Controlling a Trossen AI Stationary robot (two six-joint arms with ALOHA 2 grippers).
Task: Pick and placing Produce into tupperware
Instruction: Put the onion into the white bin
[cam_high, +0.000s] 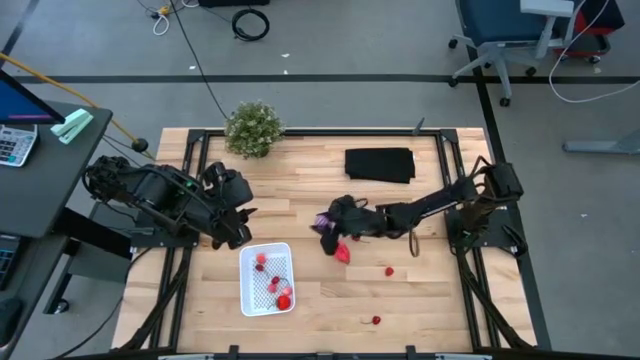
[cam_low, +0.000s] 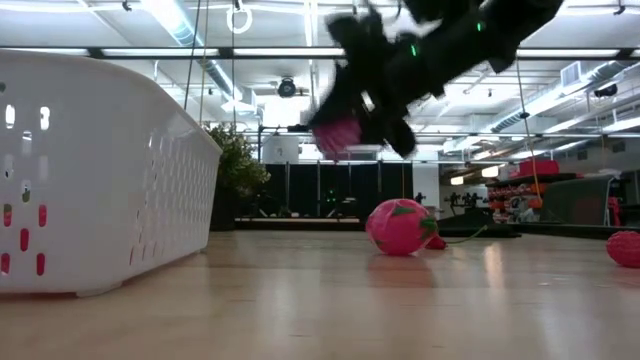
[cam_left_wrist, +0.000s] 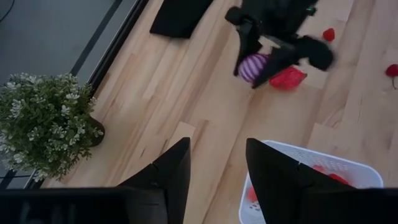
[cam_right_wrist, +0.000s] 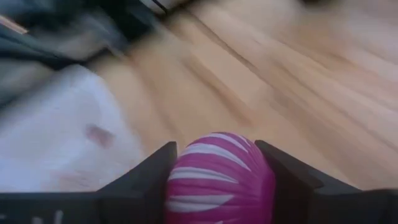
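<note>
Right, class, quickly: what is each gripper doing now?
Left gripper: open, holding nothing, beside the white container.
Right gripper: closed on the purple ball.

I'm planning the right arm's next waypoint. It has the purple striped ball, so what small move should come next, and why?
Probably carry it toward the white tupperware. The right gripper grips the purple striped ball above the table, short of the container, which already holds red pieces. The left gripper waits open beside it.

bushy green plant, flat black cloth, wooden table
</note>
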